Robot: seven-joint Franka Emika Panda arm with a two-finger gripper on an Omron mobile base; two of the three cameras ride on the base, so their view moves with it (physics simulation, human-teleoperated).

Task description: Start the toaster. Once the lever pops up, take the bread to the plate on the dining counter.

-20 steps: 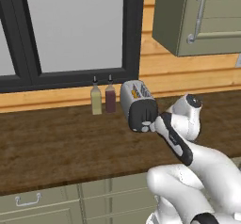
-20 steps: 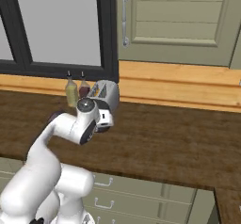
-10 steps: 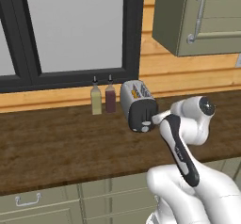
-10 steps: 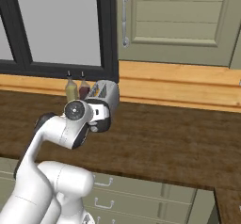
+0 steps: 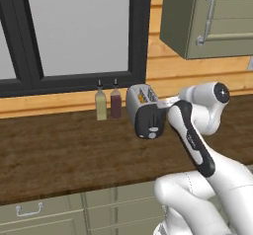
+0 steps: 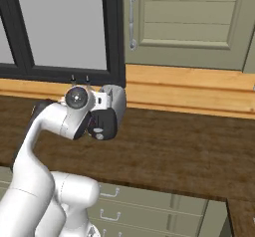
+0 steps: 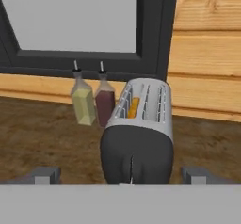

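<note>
The silver-grey toaster (image 7: pixel 141 124) stands on the dark wood worktop with its black end panel facing my hand. It also shows in the base views, toaster (image 5: pixel 144 111) and toaster (image 6: pixel 115 101). A tan edge of bread (image 7: pixel 134 106) sits in the left slot. A small pale tab, which may be the lever (image 7: pixel 127 183), peeks out at the panel's lower edge. My gripper (image 7: pixel 121 175) is open wide just in front of the panel, one fingertip on each side, holding nothing. The plate and the dining counter are out of view.
Two small bottles, one yellowish (image 7: pixel 83 103) and one dark red (image 7: pixel 104 103), stand just left of the toaster under the black window frame (image 7: pixel 155 39). A wall cabinet (image 5: pixel 212 17) hangs above on the right. Olive drawers (image 5: pixel 34 209) run below the worktop (image 5: pixel 59 155).
My arm has folded and its wrist has risen beside the toaster, drawing the hand up and back from the black end panel. The toaster and bottles have not moved. The jaws stay open.
</note>
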